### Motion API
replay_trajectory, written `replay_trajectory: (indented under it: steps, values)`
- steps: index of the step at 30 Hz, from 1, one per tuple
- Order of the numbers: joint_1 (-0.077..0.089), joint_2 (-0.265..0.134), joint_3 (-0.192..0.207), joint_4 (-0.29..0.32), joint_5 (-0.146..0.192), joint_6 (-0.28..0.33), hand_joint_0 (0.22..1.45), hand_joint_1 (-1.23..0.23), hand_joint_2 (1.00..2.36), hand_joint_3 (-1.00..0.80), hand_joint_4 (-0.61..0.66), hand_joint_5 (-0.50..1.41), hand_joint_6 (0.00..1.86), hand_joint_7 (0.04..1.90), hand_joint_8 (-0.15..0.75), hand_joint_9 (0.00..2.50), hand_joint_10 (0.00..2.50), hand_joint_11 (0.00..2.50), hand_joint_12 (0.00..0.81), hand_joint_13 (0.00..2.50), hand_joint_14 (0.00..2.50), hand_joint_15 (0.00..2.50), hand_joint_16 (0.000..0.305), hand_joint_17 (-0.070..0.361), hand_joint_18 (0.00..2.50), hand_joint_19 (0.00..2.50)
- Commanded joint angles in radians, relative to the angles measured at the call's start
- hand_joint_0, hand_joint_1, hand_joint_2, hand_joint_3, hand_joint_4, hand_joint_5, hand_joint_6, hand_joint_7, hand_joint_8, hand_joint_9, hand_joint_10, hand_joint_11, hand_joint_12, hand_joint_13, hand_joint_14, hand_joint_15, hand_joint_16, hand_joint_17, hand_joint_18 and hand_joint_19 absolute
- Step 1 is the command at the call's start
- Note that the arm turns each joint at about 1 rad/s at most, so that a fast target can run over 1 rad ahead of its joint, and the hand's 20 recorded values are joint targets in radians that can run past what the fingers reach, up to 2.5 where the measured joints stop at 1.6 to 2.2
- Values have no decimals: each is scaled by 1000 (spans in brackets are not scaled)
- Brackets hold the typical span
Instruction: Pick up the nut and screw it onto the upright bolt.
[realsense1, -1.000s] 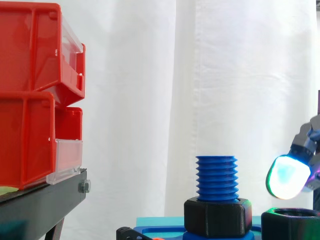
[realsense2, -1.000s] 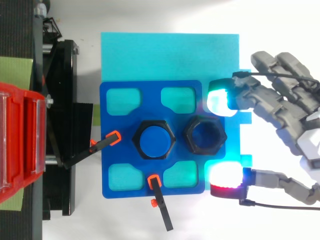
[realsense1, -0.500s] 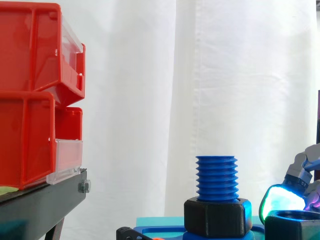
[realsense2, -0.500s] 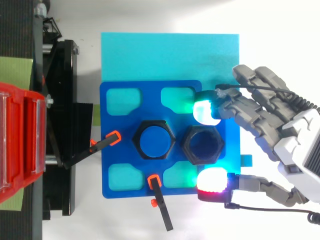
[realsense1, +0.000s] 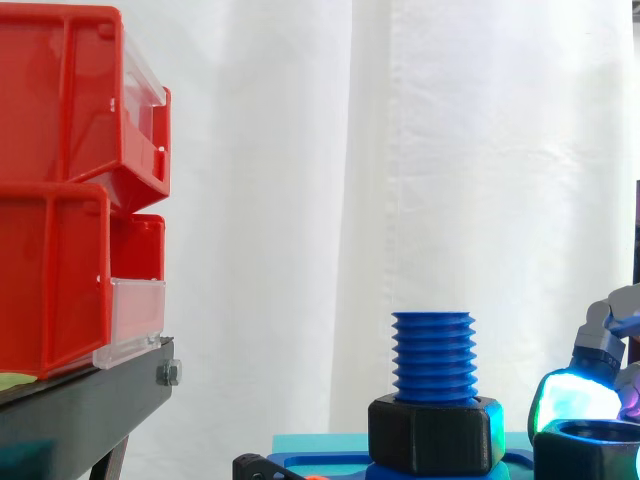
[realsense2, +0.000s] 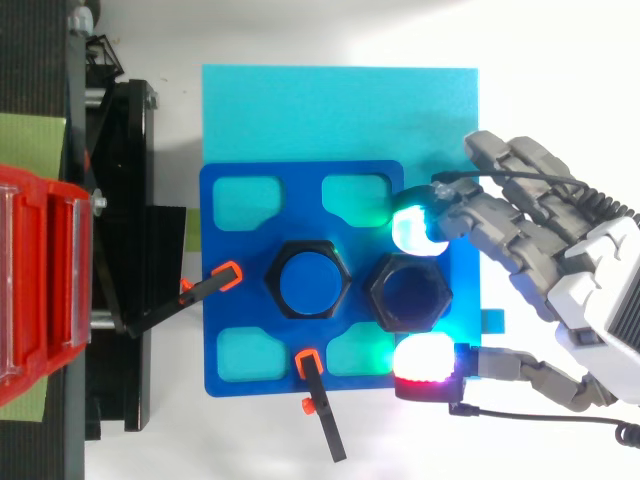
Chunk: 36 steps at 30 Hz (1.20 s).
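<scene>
One hand (realsense2: 548, 268): in from the right, low, closed on the loose nut
Pads (realsense2: 416, 228): green-white and red ones flank the loose nut (realsense2: 408, 293), touching it
Loose nut: flat on blue plate (realsense2: 225, 300), just beside upright bolt (realsense1: 432, 356)

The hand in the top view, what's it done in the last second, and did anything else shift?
The hand moved in from the right and lowered, so its glowing pads now press the loose nut from both sides. The loose nut slid slightly toward the red-glowing pad. The bolt, its seated nut, the blue plate and the red bins stayed put.
</scene>
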Motion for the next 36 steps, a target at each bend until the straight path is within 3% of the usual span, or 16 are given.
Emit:
replay_trajectory:
  steps: [1, 12, 17, 21, 23, 27, 30, 31, 36]
  values:
    - [-3, 0, 1, -1, -5, 0, 546, -619, 1000, -500, 296, -166, 515, 1275, 313, 543, 0, 0, 311, 569, 0, 0, 33, 74, 384, 0]
    - [-8, 2, 1, -11, -31, 32, 569, -622, 1000, -500, 266, -186, 671, 1075, 310, 565, 0, 0, 303, 592, 0, 0, 31, 70, 413, 0]
    - [-11, 3, 21, -32, -47, 58, 571, -619, 1000, -500, 269, -190, 706, 1031, 312, 570, 0, 0, 301, 598, 0, 0, 31, 70, 421, 0]
    - [-14, 20, 22, -107, -70, 144, 572, -615, 1000, -500, 270, -191, 717, 1020, 314, 578, 0, 0, 303, 603, 0, 0, 31, 70, 424, 0]
    - [-16, 41, 22, -142, -88, 209, 572, -612, 1000, -500, 272, -191, 718, 1020, 314, 579, 0, 0, 302, 604, 0, 0, 31, 70, 424, 0]
    - [-20, 75, 22, -218, -110, 264, 571, -609, 1000, -500, 272, -190, 718, 1022, 315, 581, 0, 0, 302, 606, 0, 0, 31, 70, 427, 0]
    - [-22, 91, 22, -253, -116, 273, 569, -608, 1000, -500, 275, -190, 718, 1028, 314, 583, 0, 0, 301, 606, 0, 0, 31, 70, 427, 0]
    - [-26, 135, 22, -311, -128, 276, 569, -607, 1000, -500, 272, -190, 718, 1023, 315, 584, 0, 0, 301, 606, 0, 0, 31, 70, 428, 0]
    - [-43, 187, 22, -348, -137, 275, 566, -605, 1000, -500, 277, -190, 717, 1024, 317, 585, 0, 0, 301, 608, 0, 0, 31, 70, 431, 0]
